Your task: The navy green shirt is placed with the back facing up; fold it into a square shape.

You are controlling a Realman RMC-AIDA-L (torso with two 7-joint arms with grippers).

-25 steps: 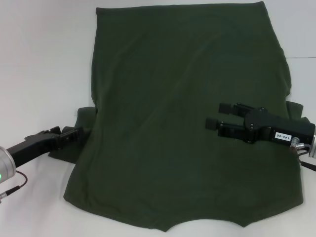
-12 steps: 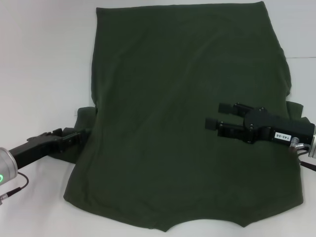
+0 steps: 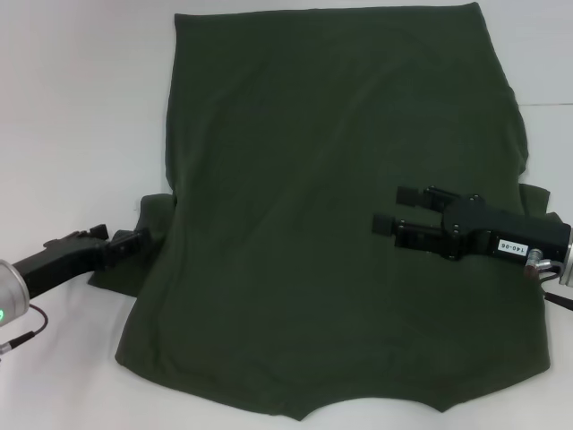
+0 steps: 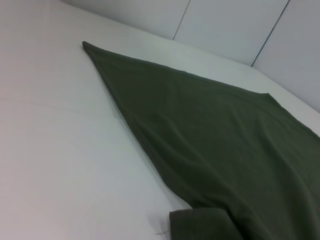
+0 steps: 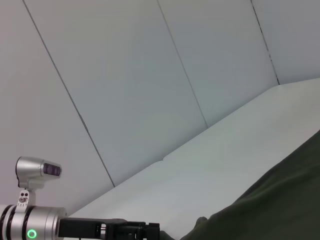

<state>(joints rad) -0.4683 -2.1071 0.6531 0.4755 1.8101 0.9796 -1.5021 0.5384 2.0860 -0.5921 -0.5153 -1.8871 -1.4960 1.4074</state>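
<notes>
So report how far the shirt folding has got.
Nothing is folded yet: the navy green shirt lies spread flat on the table, its body in full outline. In hand: the left gripper sits at the shirt's left sleeve, while the right gripper hovers open over the right half of the body. Left to do: every fold into a square.

shirt on table | left end effector at left sleeve | right end effector above shirt
</notes>
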